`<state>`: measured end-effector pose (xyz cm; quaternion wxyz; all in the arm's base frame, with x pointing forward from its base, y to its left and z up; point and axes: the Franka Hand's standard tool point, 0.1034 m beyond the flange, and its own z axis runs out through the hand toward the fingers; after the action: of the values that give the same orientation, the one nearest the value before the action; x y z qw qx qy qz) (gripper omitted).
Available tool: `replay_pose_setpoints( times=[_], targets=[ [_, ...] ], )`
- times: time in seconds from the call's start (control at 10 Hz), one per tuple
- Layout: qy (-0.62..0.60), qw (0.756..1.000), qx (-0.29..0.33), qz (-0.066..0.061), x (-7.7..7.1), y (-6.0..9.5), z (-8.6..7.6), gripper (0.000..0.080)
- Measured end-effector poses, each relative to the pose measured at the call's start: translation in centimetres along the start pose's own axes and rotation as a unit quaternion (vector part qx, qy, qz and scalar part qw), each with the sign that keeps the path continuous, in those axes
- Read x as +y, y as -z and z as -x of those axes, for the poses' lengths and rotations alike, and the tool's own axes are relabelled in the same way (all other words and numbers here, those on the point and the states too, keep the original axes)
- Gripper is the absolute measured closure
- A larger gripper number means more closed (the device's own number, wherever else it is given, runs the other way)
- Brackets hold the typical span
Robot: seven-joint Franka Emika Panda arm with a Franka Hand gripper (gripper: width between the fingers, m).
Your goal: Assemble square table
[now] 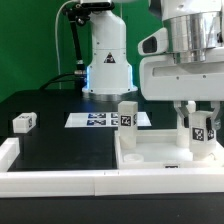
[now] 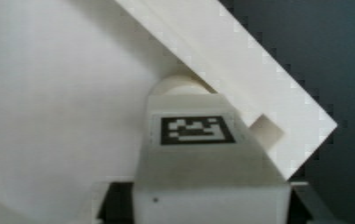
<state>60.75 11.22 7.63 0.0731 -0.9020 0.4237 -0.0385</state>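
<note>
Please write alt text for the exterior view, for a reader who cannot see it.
The gripper holds a white leg upright on the square tabletop. A second leg also stands on it; a third leg lies loose on the black table.

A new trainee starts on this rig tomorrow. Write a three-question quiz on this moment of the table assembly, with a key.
1. True or false: the gripper hangs open and empty.
2. What stands upright at the corner of the square tabletop nearest the marker board?
3. The loose table leg on the exterior view's left lies on: A) the black table surface; B) the marker board; C) the square tabletop.

Key:
1. False. It is shut on the held table leg.
2. The upright table leg.
3. A.
</note>
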Motion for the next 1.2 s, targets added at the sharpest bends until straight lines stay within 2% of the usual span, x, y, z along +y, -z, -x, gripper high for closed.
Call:
replay_pose_setpoints(
  times=[0.3, 0.4, 0.5, 0.6, 0.7, 1.0, 1.2],
  targets=[
    [-0.058, 0.998, 0.000, 0.000, 0.0, 0.0, 0.0, 0.0508],
    [-0.054, 0.999, 0.000, 0.000, 0.0, 0.0, 0.0, 0.0414],
    [-0.049, 0.999, 0.000, 0.001, 0.0, 0.0, 0.0, 0.0278],
    [-0.014, 1.000, 0.000, 0.002, 0.0, 0.0, 0.1, 0.0278],
    [-0.002, 1.000, 0.000, 0.002, -0.2, -0.1, 0.5, 0.0173],
    [0.118, 0.993, -0.002, 0.001, -0.5, -0.1, 1.0, 0.0150],
    [0.228, 0.974, -0.006, 0.002, -0.5, 0.0, 0.7, 0.0150]
  ],
)
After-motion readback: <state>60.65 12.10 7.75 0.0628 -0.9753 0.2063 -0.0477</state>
